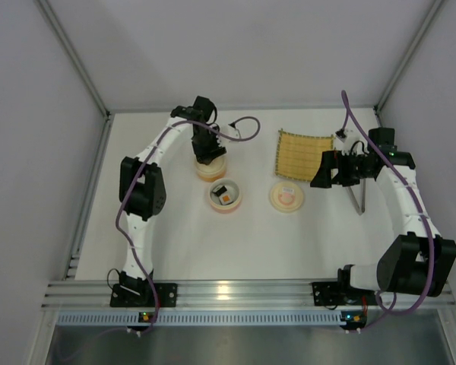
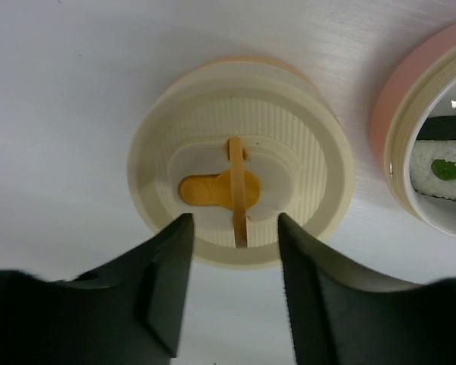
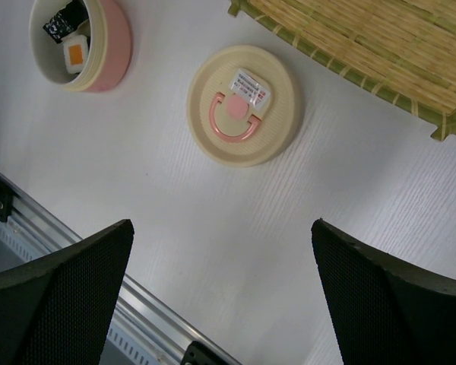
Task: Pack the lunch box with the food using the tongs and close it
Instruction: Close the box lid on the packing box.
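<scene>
White table (image 1: 213,243), pale grey walls (image 1: 251,46) all round, metal rail (image 1: 235,293) along the bottom edge, mat (image 1: 304,152) upper right of centre. The pink lid (image 3: 243,129) has a white sticker (image 3: 250,89), print too small to read. Left gripper (image 2: 234,220) points down over the orange lid (image 2: 213,129), fingers apart either side of its handle (image 2: 237,190), holding nothing. Right gripper (image 3: 220,224) hangs wide open, empty, with the tongs (image 1: 356,199) just below it in frame. Pink bowl (image 3: 114,42) mid-frame holds sushi (image 3: 76,52).

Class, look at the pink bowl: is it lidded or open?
Open: sushi shows inside the pink bowl; the pink-handled lid lies apart on the table.
</scene>
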Motion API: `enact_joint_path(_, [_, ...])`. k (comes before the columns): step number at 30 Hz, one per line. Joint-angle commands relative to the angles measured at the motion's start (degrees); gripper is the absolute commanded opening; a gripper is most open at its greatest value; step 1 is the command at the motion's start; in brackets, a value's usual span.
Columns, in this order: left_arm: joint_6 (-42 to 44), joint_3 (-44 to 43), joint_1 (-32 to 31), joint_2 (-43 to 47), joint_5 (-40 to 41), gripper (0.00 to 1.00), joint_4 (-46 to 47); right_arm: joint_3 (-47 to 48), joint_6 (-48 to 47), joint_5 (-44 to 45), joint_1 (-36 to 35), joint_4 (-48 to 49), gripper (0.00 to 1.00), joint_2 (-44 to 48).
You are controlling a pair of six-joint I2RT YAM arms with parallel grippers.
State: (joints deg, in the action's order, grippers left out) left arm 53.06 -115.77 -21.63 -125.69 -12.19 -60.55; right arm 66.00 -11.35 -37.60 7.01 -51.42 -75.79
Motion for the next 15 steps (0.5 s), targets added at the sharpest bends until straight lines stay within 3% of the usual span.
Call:
enact_joint_path(1, [1.0, -3.8, 0.7, 0.3, -1.7, 0.58, -1.9, 0.9, -0.7, -1.9, 0.7, 2.3, 0.99, 1.0])
enact_joint_path(2, [-0.3, -4.1, 1.0, 0.8, -1.6, 0.82, -1.2, 0.9, -0.7, -1.9, 0.6, 2.2, 0.99, 1.2])
enact_joint_path(3, [-2.5, -4.4, 1.2, 1.2, -2.0, 0.98, 0.2, 0.9, -0.8, -1.9, 0.7, 2.2, 1.00, 1.3])
enact_joint_path(11, [-21.9, -3.2, 4.8, 8.7, -3.0, 0.98, 7.8, 0.9, -0.8, -2.4, 0.7, 2.1, 0.99, 2.1])
enact_joint_path(15, [-44.5, -0.6, 5.4, 12.2, 0.1, 0.98, 8.0, 1.1, -0.9, -2.3, 0.7, 1.8, 0.99, 2.0])
